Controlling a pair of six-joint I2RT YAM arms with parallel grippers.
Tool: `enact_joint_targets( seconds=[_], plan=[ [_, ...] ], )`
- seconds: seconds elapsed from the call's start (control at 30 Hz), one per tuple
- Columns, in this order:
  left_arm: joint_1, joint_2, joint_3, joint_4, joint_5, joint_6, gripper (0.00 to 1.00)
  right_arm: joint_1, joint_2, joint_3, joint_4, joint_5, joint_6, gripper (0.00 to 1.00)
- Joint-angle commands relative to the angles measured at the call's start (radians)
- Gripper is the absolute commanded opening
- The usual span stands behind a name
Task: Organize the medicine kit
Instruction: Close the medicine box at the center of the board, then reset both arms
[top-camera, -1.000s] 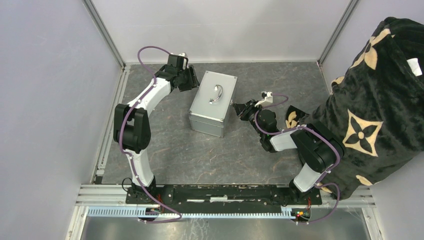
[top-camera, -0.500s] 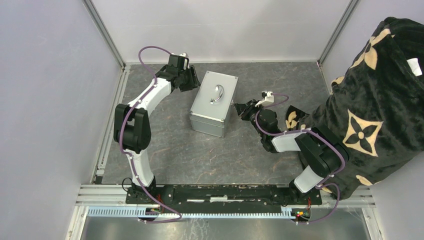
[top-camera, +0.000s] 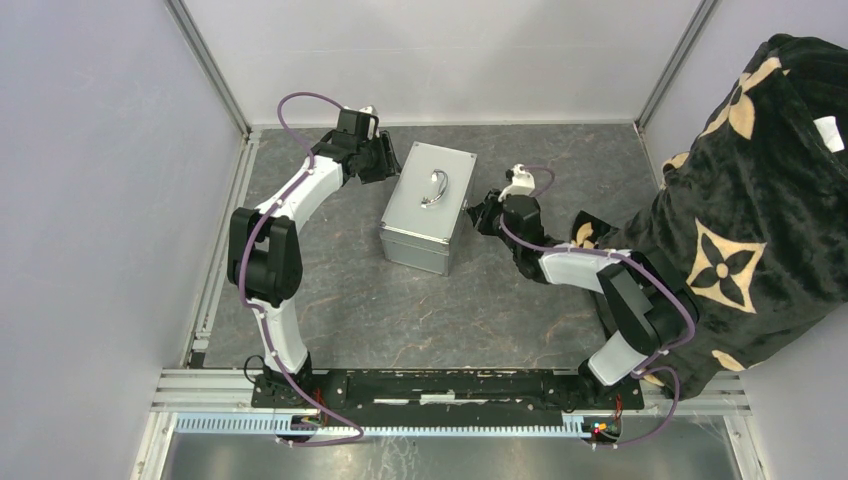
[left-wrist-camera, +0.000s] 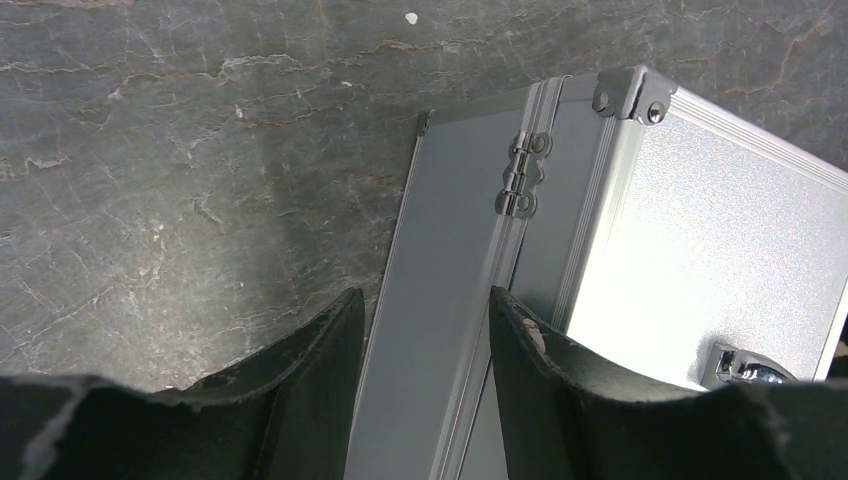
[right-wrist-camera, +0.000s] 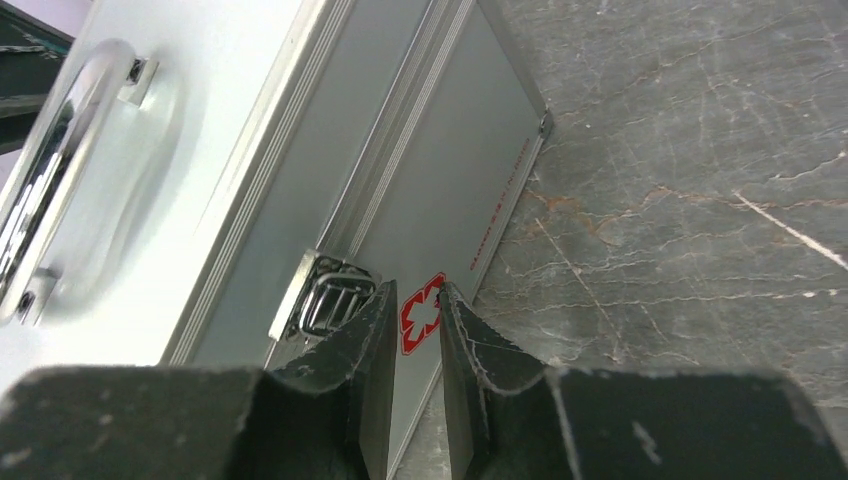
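The medicine kit (top-camera: 428, 205) is a silver metal case standing shut mid-table, its curved handle (top-camera: 433, 187) on top. My left gripper (top-camera: 385, 160) is at the case's back-left side, open; in the left wrist view its fingertips (left-wrist-camera: 425, 300) stand apart over the hinged wall, below the hinge (left-wrist-camera: 522, 175). My right gripper (top-camera: 477, 217) is at the opposite side, by the latch. In the right wrist view the right gripper (right-wrist-camera: 415, 290) has a narrow gap with nothing in it. The latch (right-wrist-camera: 325, 297) lies just left of the fingers, and a red cross sticker (right-wrist-camera: 420, 312) shows through the gap.
A dark cloth with a tan flower pattern (top-camera: 750, 200) covers the right edge, close behind my right arm. Metal frame rails (top-camera: 215, 270) run along the left side. The tabletop (top-camera: 400, 310) is dark and stone-patterned.
My right wrist has swung a little toward the back, closing in on the case's latch side. The left arm and the case have stayed put.
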Motion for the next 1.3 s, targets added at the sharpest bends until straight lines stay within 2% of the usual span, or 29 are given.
enact_joint_targets(
  seconds=[0.0, 0.23, 0.4, 0.53, 0.67, 0.8, 0.93, 1.27],
  plan=[
    [-0.017, -0.042, -0.01, 0.02, 0.033, 0.039, 0.56, -0.012, -0.062, 0.106, -0.258, 0.046, -0.082, 0.28],
    [-0.016, -0.045, -0.013, 0.02, 0.03, 0.04, 0.56, -0.049, -0.084, 0.204, -0.443, 0.026, -0.173, 0.27],
    [-0.016, -0.047, -0.015, 0.021, 0.03, 0.042, 0.56, -0.059, -0.05, 0.32, -0.596, -0.053, -0.228, 0.27],
    [-0.017, -0.054, -0.015, 0.022, 0.021, 0.046, 0.56, -0.065, -0.02, 0.368, -0.654, -0.124, -0.24, 0.27],
    [-0.013, -0.095, -0.008, 0.007, -0.035, 0.058, 0.56, -0.08, -0.036, 0.372, -0.68, -0.131, -0.26, 0.27],
    [-0.007, -0.185, -0.001, -0.012, -0.16, 0.072, 0.58, -0.104, -0.105, 0.356, -0.719, -0.104, -0.322, 0.28],
    [-0.006, -0.303, -0.034, -0.016, -0.272, 0.08, 0.62, -0.113, -0.217, 0.343, -0.782, -0.057, -0.42, 0.33],
    [-0.008, -0.623, -0.295, 0.016, -0.409, 0.068, 0.78, -0.113, -0.611, 0.157, -0.801, 0.06, -0.523, 0.63]
  ],
)
